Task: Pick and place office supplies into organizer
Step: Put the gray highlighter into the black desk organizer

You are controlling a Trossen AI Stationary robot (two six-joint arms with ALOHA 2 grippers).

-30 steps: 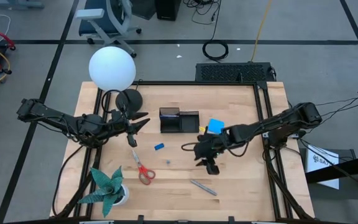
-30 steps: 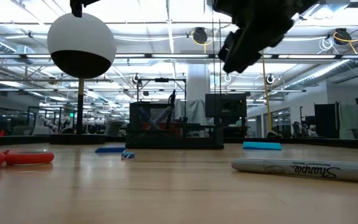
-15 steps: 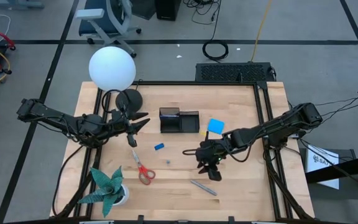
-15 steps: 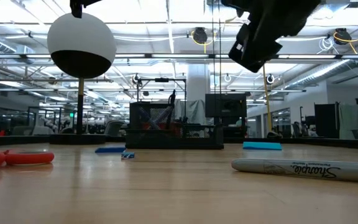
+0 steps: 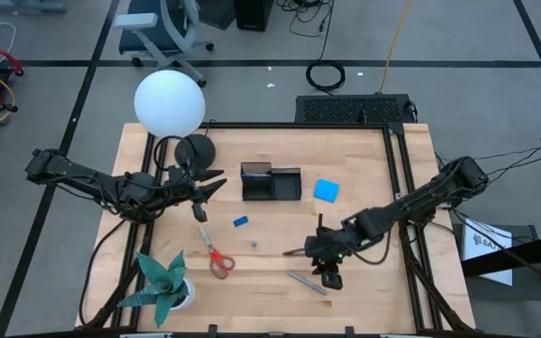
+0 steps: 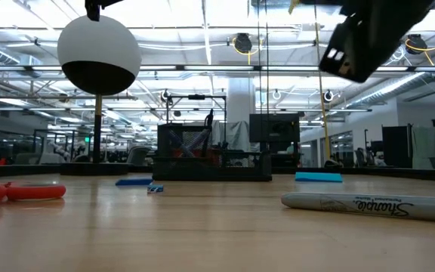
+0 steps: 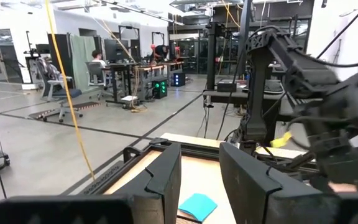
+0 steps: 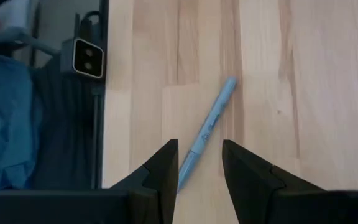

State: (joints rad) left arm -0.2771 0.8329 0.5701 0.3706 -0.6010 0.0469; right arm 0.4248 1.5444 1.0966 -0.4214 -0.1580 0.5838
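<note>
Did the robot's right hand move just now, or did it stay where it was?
Yes. In the high view the right hand has moved away from the black organizer and the blue pad, toward the table's near edge, and now hangs over the grey marker.

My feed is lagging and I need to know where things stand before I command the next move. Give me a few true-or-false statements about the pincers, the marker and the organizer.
1. The right pincer is over the grey marker, with open fingers either side of it in its wrist view. True.
2. The blue pad lies inside the organizer. False: it lies on the table beside it.
3. The left pincer holds the scissors. False: it is open and empty, and the scissors lie on the table.
4. The marker lies flat on the wood. True.
5. The small blue block is on the table, outside the organizer. True.
</note>
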